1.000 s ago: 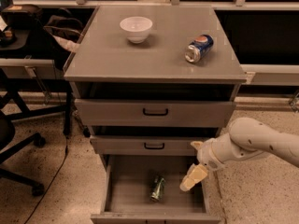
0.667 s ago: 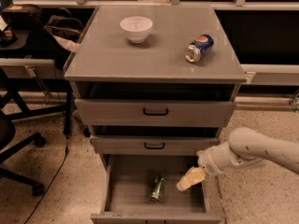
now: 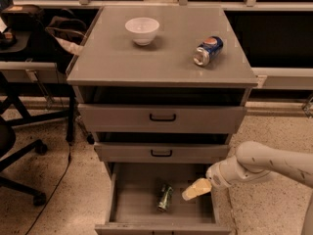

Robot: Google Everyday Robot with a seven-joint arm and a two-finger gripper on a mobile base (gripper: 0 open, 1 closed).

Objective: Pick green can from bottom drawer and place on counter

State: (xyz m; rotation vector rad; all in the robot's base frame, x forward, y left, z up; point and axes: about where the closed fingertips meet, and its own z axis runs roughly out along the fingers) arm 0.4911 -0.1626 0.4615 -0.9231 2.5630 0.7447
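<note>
The green can (image 3: 165,197) lies on its side on the floor of the open bottom drawer (image 3: 132,209), near the middle. My gripper (image 3: 194,190), with pale yellowish fingers, hangs over the right half of that drawer, a short way to the right of the can and apart from it. The white arm (image 3: 266,163) reaches in from the right. The counter (image 3: 122,58) is the grey top of the cabinet, above the two shallower drawers.
A white bowl (image 3: 142,30) stands at the back left of the counter. A blue-and-red can (image 3: 208,51) lies on its side at the counter's right. An office chair base (image 3: 19,155) and a cable are on the floor to the left.
The gripper and arm have shifted slightly down and left over the open bottom drawer. The green can has not moved.
</note>
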